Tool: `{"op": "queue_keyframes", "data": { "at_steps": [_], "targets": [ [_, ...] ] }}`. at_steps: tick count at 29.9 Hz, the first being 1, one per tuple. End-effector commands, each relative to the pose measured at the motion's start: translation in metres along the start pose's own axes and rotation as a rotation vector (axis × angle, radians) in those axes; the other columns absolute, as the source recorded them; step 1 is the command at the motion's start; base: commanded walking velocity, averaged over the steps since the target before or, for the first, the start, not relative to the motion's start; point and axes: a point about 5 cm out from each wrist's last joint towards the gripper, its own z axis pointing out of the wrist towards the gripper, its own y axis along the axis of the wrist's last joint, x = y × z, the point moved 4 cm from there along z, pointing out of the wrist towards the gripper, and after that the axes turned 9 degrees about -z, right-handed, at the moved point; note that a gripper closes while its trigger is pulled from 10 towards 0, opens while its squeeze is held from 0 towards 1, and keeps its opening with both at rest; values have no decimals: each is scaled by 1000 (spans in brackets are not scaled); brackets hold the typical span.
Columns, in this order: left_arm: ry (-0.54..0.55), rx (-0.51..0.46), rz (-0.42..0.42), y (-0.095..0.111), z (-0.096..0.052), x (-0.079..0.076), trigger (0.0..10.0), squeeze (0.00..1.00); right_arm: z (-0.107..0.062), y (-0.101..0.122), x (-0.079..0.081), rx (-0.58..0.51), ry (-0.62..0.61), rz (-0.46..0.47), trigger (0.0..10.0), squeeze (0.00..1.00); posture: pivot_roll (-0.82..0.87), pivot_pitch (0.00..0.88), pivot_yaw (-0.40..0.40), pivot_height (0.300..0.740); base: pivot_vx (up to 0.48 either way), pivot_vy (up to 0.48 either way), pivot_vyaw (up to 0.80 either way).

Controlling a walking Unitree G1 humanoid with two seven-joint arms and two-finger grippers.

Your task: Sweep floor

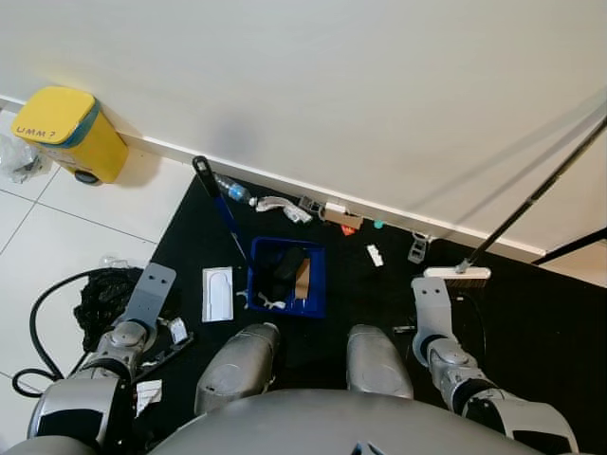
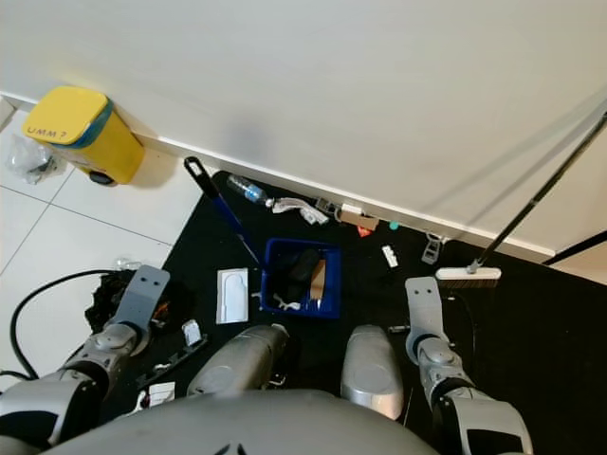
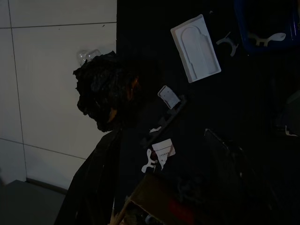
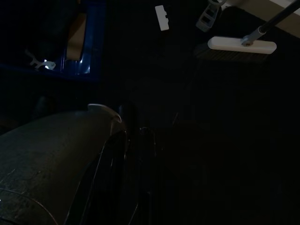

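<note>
Sweeping not begun: broom (image 1: 458, 272) leaned against wall, unheld. Both grippers' finger state undeterminable. Next: reach right gripper (image 1: 429, 296) to broom handle.

Head cameras downward; wrists floorward.

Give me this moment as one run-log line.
broom: leaning on wall, unheld | blue box: on black mat, holds debris | litter along baseboard | both arms hanging idle

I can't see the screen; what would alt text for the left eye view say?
A robot looks down at a black mat by a white wall, where a blue box holds scraps and a broom leans on the wall. A yellow bin stands on white tiles.
</note>
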Motion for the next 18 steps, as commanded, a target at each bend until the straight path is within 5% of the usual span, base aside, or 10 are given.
{"op": "queue_keyframes", "data": {
  "at_steps": [1,18],
  "targets": [
    [0,5,-5,-1,0,-3,10000,0,0,-1,3,7,8,-8,10000,0,65,0,4,740,0,0,0],
    [-1,6,-2,0,1,-3,10000,0,-1,-6,4,23,9,-7,10000,0,64,0,5,740,0,0,0]
  ]
}}
